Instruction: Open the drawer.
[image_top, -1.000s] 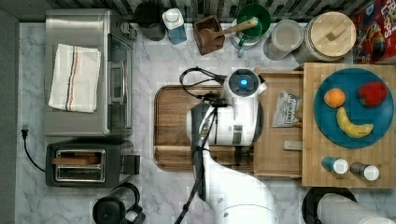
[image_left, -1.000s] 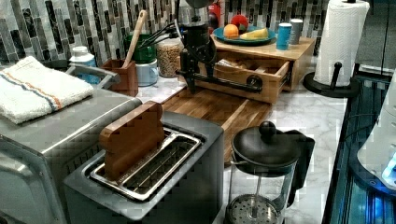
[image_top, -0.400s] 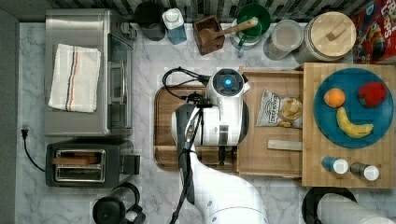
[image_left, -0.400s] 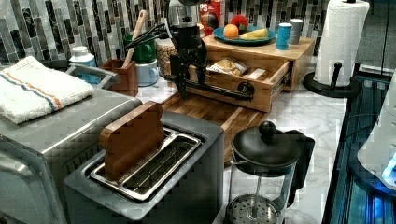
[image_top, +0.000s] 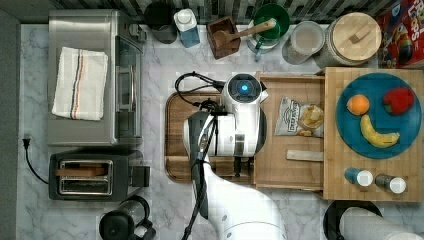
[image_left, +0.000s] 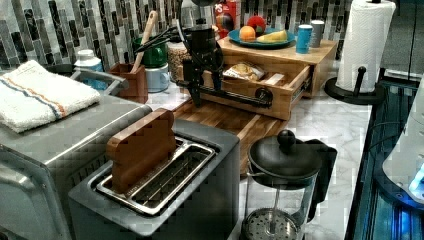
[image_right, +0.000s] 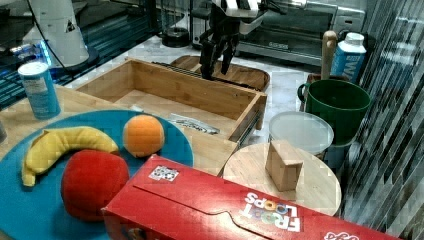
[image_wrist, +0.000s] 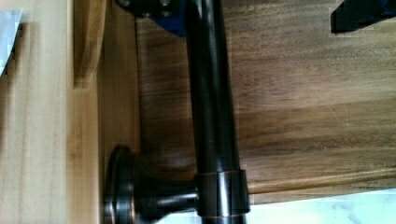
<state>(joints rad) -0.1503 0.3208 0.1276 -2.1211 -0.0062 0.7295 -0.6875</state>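
Observation:
The light-wood drawer (image_top: 295, 167) stands pulled well out of the butcher-block box (image_top: 372, 187), toward the top view's left, over the dark wooden tray (image_top: 175, 130). Its long black bar handle (image_left: 235, 93) runs across its front face (image_left: 250, 100). My gripper (image_left: 202, 89) hangs at the handle's far end in the left view. In the wrist view the bar (image_wrist: 212, 116) runs between my fingers: one finger (image_wrist: 156, 9) lies against the bar on the drawer's side, the other (image_wrist: 359, 14) stands well off it. The gripper (image_wrist: 254, 11) is open around the bar. In the right view it (image_right: 218, 60) dips behind the drawer's (image_right: 190, 92) front wall.
A chip bag (image_top: 300, 116) and a flat wooden piece (image_top: 305, 155) lie in the drawer. A blue plate (image_top: 400, 142) with fruit and two shakers sit on the box. A toaster oven (image_top: 85, 75), toaster (image_top: 95, 175), French press (image_left: 280, 165) and jars surround the tray.
Over the last second the drawer slid further out toward the top view's left, drawn by the arm at its handle. Since 0.4 s ago, drawer and arm have barely moved.

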